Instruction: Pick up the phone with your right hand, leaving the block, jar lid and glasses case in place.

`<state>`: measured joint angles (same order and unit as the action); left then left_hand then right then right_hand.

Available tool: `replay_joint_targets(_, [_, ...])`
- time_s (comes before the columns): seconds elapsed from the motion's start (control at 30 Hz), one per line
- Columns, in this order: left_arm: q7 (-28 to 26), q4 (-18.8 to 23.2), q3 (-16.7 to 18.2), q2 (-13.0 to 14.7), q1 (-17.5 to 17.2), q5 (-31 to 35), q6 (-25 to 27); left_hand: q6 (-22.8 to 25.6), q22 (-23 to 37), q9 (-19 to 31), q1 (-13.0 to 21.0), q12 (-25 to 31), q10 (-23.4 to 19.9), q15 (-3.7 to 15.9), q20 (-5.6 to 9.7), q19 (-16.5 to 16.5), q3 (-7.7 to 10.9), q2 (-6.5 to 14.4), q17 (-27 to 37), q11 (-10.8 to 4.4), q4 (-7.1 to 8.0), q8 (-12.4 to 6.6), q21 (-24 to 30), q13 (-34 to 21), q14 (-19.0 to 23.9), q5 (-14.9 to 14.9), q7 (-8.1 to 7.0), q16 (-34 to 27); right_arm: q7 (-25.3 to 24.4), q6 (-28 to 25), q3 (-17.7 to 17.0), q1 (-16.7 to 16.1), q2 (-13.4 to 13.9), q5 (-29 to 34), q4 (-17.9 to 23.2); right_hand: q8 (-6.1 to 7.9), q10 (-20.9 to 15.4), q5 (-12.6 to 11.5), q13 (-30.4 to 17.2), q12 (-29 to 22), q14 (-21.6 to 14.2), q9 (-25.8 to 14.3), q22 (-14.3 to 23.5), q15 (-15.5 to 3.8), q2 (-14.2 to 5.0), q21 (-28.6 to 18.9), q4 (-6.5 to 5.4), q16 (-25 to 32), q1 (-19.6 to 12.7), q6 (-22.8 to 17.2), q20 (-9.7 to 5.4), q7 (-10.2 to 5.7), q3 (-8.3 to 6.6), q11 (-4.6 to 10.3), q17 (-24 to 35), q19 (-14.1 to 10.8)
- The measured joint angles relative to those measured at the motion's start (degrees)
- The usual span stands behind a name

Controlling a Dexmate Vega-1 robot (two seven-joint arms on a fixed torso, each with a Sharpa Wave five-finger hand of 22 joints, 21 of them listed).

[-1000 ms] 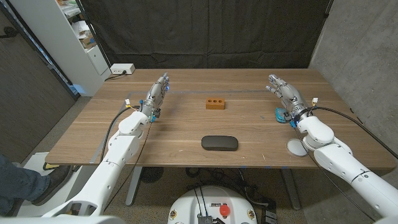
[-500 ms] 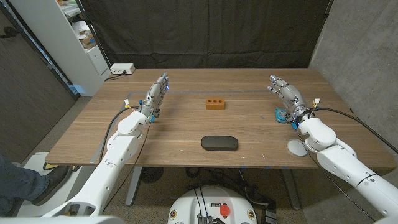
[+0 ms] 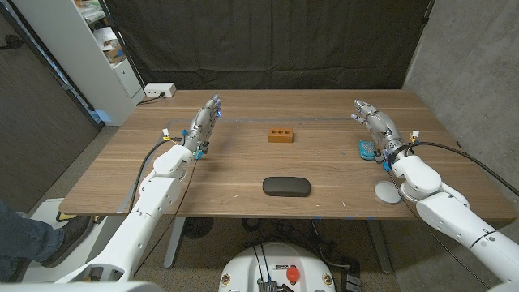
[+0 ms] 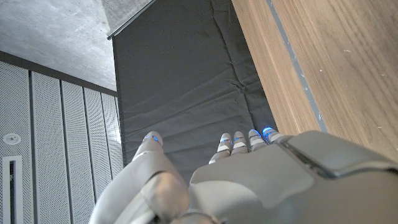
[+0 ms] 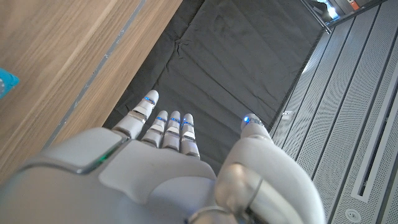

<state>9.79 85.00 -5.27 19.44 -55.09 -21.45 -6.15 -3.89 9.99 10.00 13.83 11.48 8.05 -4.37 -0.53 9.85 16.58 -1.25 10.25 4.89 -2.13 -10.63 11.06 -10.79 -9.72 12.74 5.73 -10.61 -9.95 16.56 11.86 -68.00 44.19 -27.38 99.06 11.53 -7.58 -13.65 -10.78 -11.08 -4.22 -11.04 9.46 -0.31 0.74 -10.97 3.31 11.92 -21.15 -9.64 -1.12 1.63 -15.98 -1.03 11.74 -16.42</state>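
Task's barely started imo. Right hand [image 3: 375,123] is up over the tabletop [image 3: 243,166] w/ fingers spread, holding nothing. The phone [image 3: 367,149], teal thing, lies just beside that wrist, partly hidden, untouched. Left hand [image 3: 205,123] is also spread and empty on the far side. Block [image 3: 280,135], glasses case [image 3: 285,186] and jar lid [image 3: 387,192] all sit where they should. Left to do: reach, grip, lift. Surface is wood w/ a faint tape line; black curtain [image 3: 268,45] behind, shelving unit [image 3: 89,40] at one side, grey concrete wall [image 3: 466,65] at the other.
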Motion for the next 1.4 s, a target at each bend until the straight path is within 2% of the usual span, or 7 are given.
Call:
replay_joint_targets(0.5, [-0.8,1.1,0.0,0.3,-0.5,0.1,0.6,0.0,0.0,0.0,0.0,0.0,0.1,0.0,0.0,0.0,-0.24,0.0,0.0,-0.08,-0.24,0.0,0.0,0.0,0.0,0.0,0.0,0.0,-1.4,0.3,-0.9,-1.9,0.7,1.6,1.6,0.0,-0.3,0.0,0.0,0.0,-0.2,0.0,0.0,-0.21,0.0,0.0,0.0,0.0,0.0,0.0,-0.21,-0.04,0.0,0.31,-0.2,-0.2])
replay_joint_targets(1.4, [-1.3,3.0,0.0,0.6,-1.4,-0.1,0.9,0.0,0.0,0.0,-0.2,0.0,0.4,0.0,-0.44,0.0,-0.24,0.2,0.0,-0.38,-0.24,0.0,0.0,0.0,0.0,0.0,0.0,0.0,-7.8,-6.5,-2.9,-5.8,3.4,7.8,7.3,0.0,-0.7,0.0,0.0,0.0,-0.4,0.0,0.0,-0.42,-0.31,0.0,0.48,0.0,-0.3,-0.6,-0.22,-0.61,-0.01,0.72,-0.3,-0.2])
